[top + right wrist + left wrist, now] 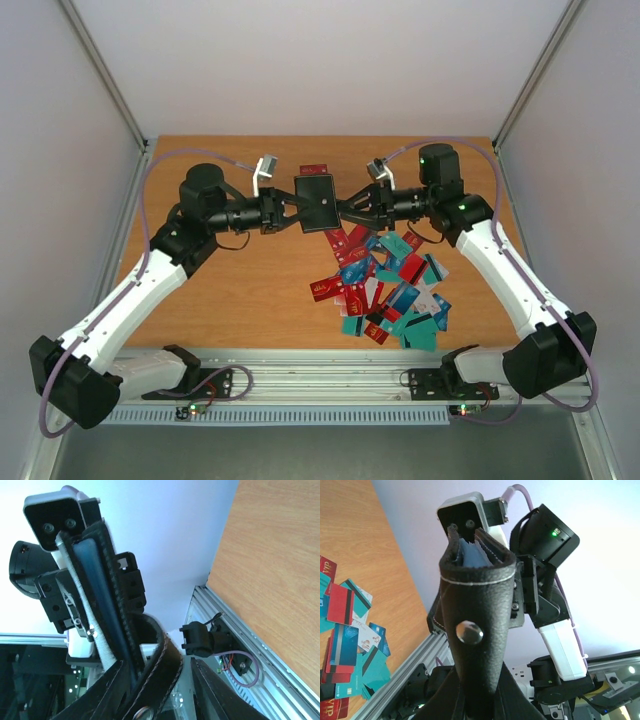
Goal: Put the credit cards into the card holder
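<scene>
The card holder (315, 202) hangs in the air over the far middle of the table (230, 290), held by the left arm. The left gripper (297, 210) is clamped on its left edge and the right gripper (340, 212) is open around its right edge. In the left wrist view it is black grained leather with white stitching and a snap stud (469, 632). It looks light and soft and will likely sag or fold if pinched at one corner. Grips on opposite stitched edges, away from the slot mouth, seem the firmest.

A blue layer (470, 555) shows between the leaves (card or lining, I cannot tell).

The credit cards (385, 290) lie in an overlapping heap on the table, nearer the right arm. They are thin, stiff and probably slick, so lifting one by a free edge looks best.
</scene>
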`<control>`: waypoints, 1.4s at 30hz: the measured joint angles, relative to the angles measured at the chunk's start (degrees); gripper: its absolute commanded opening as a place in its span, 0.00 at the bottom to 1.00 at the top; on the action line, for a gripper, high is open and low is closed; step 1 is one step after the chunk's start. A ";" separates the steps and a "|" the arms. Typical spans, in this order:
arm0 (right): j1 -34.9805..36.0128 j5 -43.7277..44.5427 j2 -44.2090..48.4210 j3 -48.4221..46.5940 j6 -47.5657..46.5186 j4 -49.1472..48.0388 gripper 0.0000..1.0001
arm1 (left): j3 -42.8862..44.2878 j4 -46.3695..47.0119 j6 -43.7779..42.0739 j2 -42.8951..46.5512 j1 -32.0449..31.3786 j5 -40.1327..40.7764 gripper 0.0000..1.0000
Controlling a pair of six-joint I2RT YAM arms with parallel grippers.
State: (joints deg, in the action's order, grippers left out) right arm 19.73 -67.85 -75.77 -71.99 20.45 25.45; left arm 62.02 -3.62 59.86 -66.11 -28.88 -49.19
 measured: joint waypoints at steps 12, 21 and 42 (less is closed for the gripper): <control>-1.09 -1.73 0.31 1.11 4.02 -4.74 0.34 | 0.00 4.15 1.57 -0.02 0.00 -2.27 0.00; -1.33 -4.22 0.35 1.11 6.75 -8.90 0.34 | 0.00 6.32 2.69 -1.01 -0.39 -2.51 0.00; 0.50 -6.38 0.72 2.99 13.86 -17.79 0.01 | -0.42 7.98 2.91 -2.14 -1.33 -3.06 0.17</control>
State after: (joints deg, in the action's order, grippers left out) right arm 20.23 -74.24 -75.05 -68.99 34.30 7.66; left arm 61.60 4.36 62.76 -68.25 -30.22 -52.25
